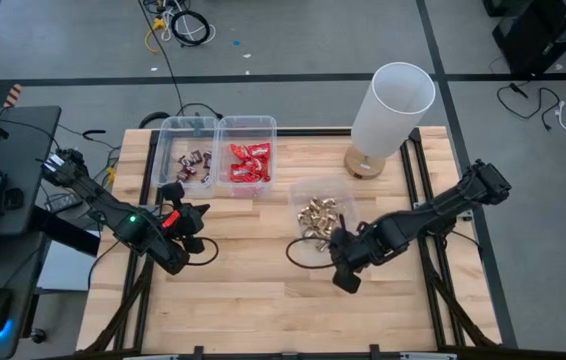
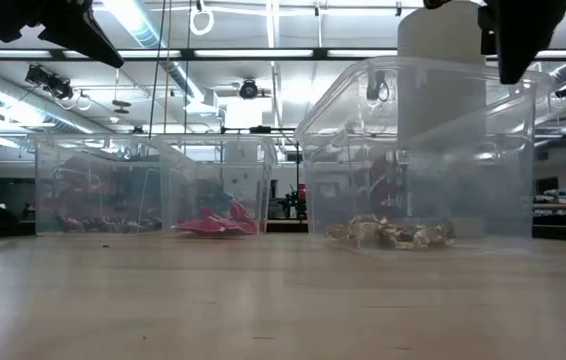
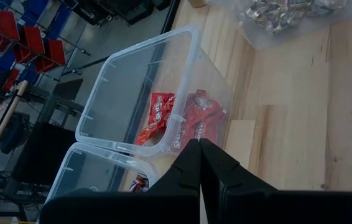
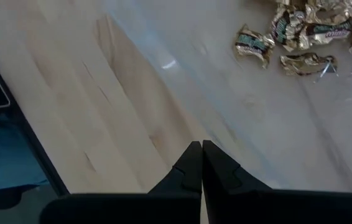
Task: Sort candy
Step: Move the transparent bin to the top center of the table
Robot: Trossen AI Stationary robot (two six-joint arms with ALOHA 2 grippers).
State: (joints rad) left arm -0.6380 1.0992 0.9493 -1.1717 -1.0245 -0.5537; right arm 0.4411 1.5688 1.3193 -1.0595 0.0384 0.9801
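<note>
The candy lies sorted in three clear bins. Dark mini bars (image 1: 195, 162) fill the far-left bin, red packets (image 1: 248, 162) (image 3: 188, 121) the bin beside it, and gold-foil pieces (image 1: 318, 212) (image 4: 300, 37) a third bin nearer the middle. My left gripper (image 1: 199, 214) (image 3: 199, 144) hovers shut and empty above the table, just near of the red-packet bin and pointing at it. My right gripper (image 1: 346, 278) (image 4: 200, 144) hangs shut and empty, pointing steeply down beside the near edge of the gold-piece bin.
A tall white cylinder on a wooden base (image 1: 391, 110) stands at the far right. A black cable loop sticks out from the right gripper. Bare wood (image 1: 263, 310) stretches across the near half of the table.
</note>
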